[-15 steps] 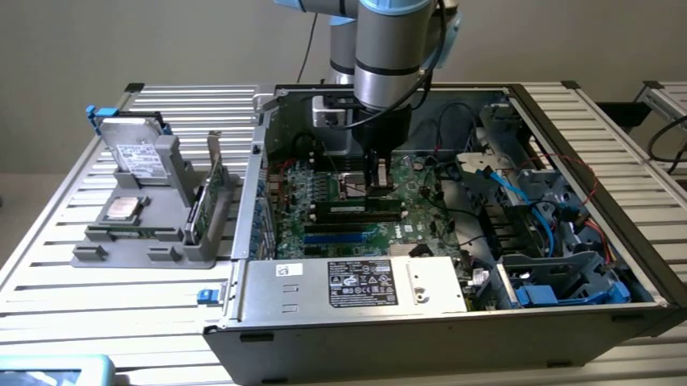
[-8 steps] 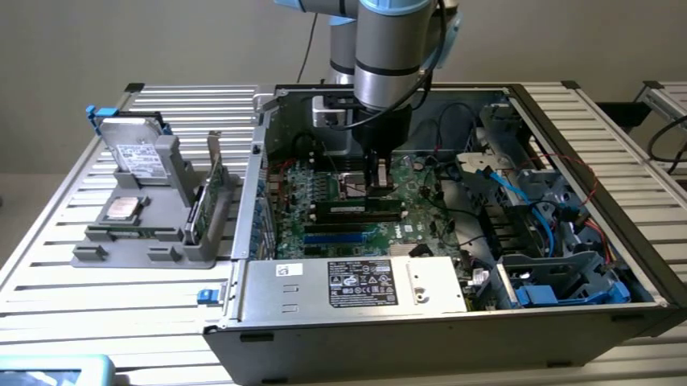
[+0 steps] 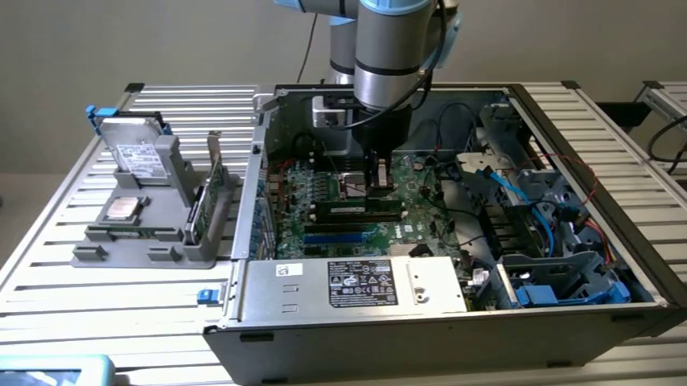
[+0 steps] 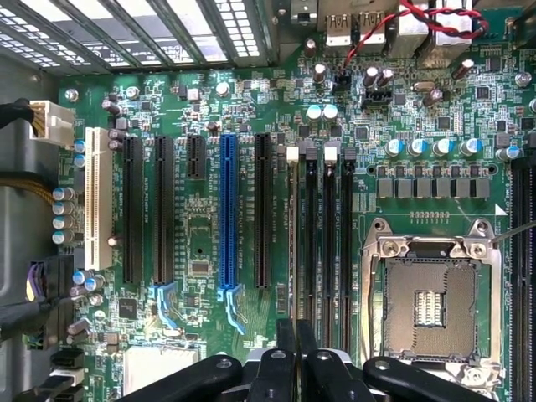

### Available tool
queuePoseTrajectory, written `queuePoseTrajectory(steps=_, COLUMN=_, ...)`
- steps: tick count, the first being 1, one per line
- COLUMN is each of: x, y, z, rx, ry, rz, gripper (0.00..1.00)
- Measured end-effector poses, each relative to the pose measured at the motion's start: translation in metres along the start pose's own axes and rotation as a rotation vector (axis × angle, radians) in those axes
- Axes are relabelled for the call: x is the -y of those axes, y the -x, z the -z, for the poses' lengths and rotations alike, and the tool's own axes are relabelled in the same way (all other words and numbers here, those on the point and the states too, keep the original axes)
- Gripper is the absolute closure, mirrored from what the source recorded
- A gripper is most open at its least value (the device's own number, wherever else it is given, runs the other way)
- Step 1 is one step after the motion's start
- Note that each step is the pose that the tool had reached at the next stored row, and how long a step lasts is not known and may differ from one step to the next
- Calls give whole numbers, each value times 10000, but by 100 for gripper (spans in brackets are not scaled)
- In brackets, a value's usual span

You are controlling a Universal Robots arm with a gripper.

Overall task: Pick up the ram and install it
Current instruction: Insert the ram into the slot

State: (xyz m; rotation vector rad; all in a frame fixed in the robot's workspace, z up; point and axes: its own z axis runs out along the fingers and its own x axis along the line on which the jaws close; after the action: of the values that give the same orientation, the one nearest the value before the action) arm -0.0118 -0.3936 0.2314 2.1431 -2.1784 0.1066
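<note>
**Exterior view: gripper clamped on the ram over the memory slots**

Deep inside the open computer case (image 3: 585, 153), the gripper (image 3: 376, 190) points straight down at the motherboard (image 3: 413, 181). Its jaws are pinched almost together on the top edge of the ram (image 3: 355, 210). The stick stands on edge, pale label facing the camera, lined up with the slots below. Whether it is fully seated, I cannot tell.

From the wrist view, the two black fingers (image 4: 283, 368) sit close side by side. They hang right over the row of black memory slots (image 4: 328, 243), with the open CPU socket (image 4: 430, 306) just beside that row. Further out runs a long blue slot (image 4: 227, 218), then black ones and a white one (image 4: 97, 201).

Outside the case, at the exterior view's left, a grey holder (image 3: 161, 245) carries a hard drive (image 3: 140, 157) and a green card (image 3: 206, 201). All of it rests on the slatted table (image 3: 86, 293).
</note>
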Motion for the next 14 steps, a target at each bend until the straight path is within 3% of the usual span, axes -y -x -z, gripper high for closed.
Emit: queuePoseTrajectory(steps=14, x=-1, y=4, z=-4, rx=-12, ry=1, rz=-49, gripper=87)
